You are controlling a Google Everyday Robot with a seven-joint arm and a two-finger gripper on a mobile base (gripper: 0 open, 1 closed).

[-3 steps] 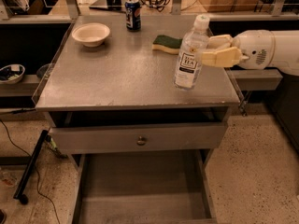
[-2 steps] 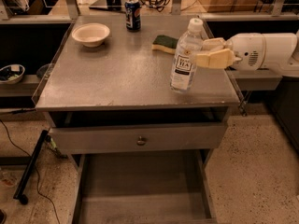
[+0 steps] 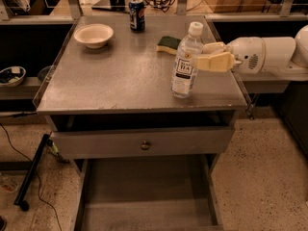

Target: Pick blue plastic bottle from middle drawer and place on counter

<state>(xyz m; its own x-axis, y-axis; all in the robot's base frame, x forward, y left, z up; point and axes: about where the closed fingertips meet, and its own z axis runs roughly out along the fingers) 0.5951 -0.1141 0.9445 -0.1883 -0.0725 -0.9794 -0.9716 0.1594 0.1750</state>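
Note:
The blue plastic bottle (image 3: 185, 64), clear with a white cap and a "TEA" label, stands upright on the counter (image 3: 120, 76) near its front right corner. My gripper (image 3: 198, 55) reaches in from the right at label height. One cream finger lies in front of the bottle and one behind it, shut on the bottle. The white arm (image 3: 264, 54) extends off to the right. The middle drawer (image 3: 144, 198) is pulled open below the counter, and its grey floor is bare.
On the counter stand a white bowl (image 3: 94, 34) at the back left, a dark blue soda can (image 3: 137, 15) at the back and a green sponge (image 3: 169, 44) just behind the bottle. A drawer front with a brass knob (image 3: 145, 145) sits above the open drawer.
The gripper and the bottle have moved a little to the left and slightly toward the counter's front. The bottle's base now rests on the counter.

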